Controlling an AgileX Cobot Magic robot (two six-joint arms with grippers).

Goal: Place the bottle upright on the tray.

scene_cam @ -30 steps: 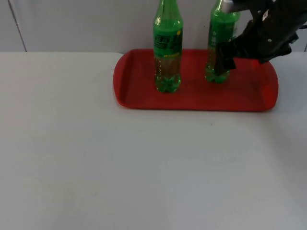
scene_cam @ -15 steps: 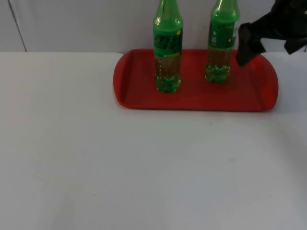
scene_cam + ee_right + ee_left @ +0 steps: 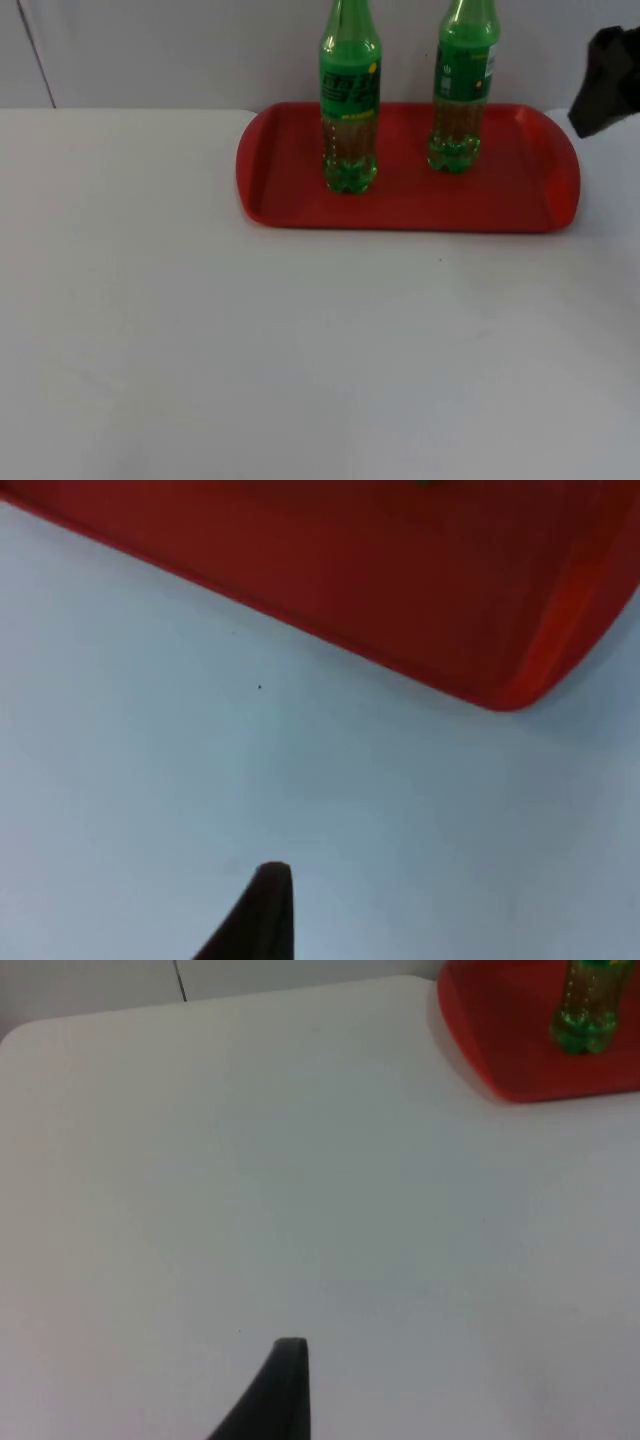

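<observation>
Green bottles (image 3: pixel 349 100) (image 3: pixel 462 85) upright on tray (image 3: pixel 400 210), caps cropped.

You are looking at a robot test bench in a lab: a plain white worktop (image 3: pixel 250 350) ends at a bare grey partition wall (image 3: pixel 180 50), with one red tray (image 3: pixel 400 210) set out.

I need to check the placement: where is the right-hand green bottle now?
In the top view the right-hand green bottle stands upright on the red tray, toward its far right part, beside the other green bottle and apart from the right gripper.
</observation>
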